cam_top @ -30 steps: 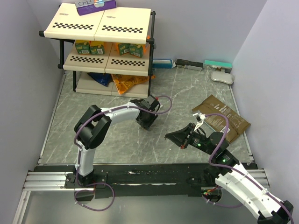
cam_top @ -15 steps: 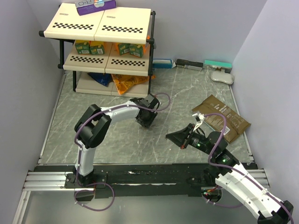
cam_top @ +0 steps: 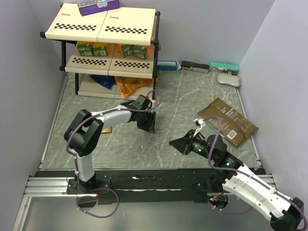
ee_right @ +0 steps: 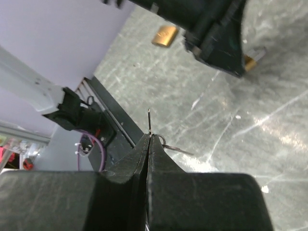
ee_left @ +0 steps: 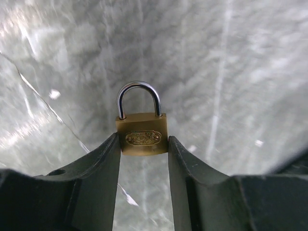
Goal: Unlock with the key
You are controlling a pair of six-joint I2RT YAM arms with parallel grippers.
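Currently the left gripper [ee_left: 143, 144] pinches a brass padlock [ee_left: 142, 137] by its two side faces. Its fingers [ee_left: 98, 178] are spread only to the width of the body, and the silver shackle points away with both legs seated. This grip sits just in front of the shelf rack [cam_top: 108, 48], toward its right end, over the grey marbled table [cam_top: 183, 96]. The right gripper [ee_right: 148, 138] has its fingers pressed flat together, and the key [ee_right: 149, 120] stands out of their tips as a thin dark sliver, a wire ring [ee_right: 161, 140] at its base. From the rack the key lies farther forward and to the right, apart from the held padlock. A second brass padlock [ee_right: 165, 36] lies flat on the table in front of the rack
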